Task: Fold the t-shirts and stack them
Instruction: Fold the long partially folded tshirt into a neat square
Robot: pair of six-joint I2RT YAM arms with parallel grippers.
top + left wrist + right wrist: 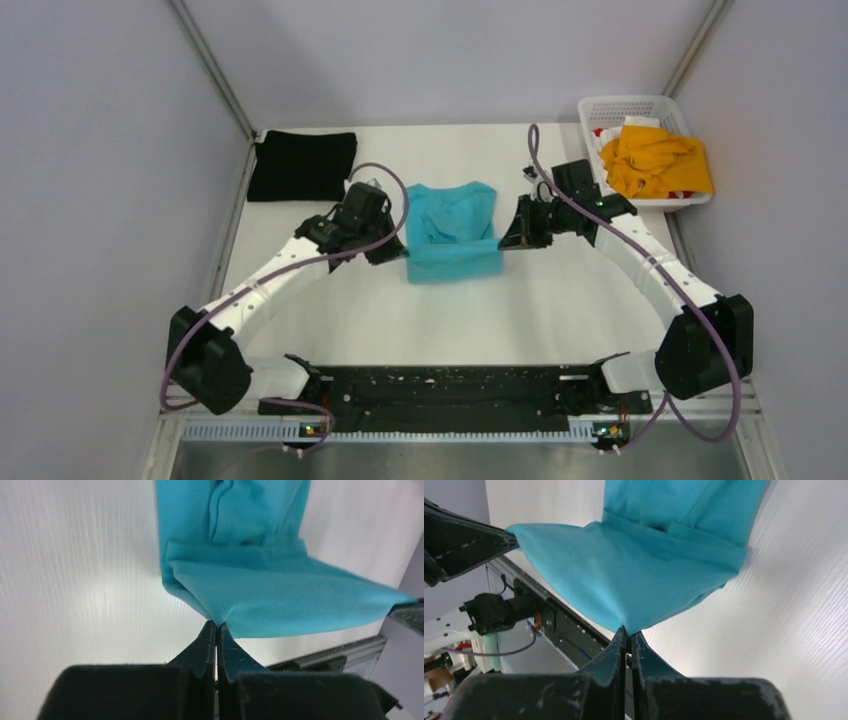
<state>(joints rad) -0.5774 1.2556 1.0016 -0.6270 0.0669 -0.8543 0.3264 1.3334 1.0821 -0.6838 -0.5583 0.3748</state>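
Just beyond the middle of the black base rail point(440, 385), the turquoise-blue t-shirt point(455, 225) lies on the white table point(560, 300), with both arms reaching in to it from the rail's two ends. The left gripper point(392, 252) has its fingers pressed together on the near left corner of the cloth. The left wrist view shows the tips meeting with only a pinch of fabric between them. The right gripper point(508, 240) is clamped on the near right corner in the same way. Holding both corners at once keeps the near edge stretched straight between the grippers and raised off the table, so the panel hangs as a flat sheet and does not bunch. That suits carrying the edge away from the rail and over the rest of the shirt, which I judge to be the fold in hand.

The shirt's length runs straight away from the rail. The lifted edge is its near end, and what looks like the neckline is at the far end. Its sides already look turned in, leaving a roughly square block.

Far beyond the rail's left end, the black t-shirt point(300, 165) lies flat as a folded rectangle, which I take for the stacking place. Far beyond the rail's right end, the orange-yellow t-shirt point(655, 160) sits crumpled in the white lattice basket point(625, 105), not yet folded.
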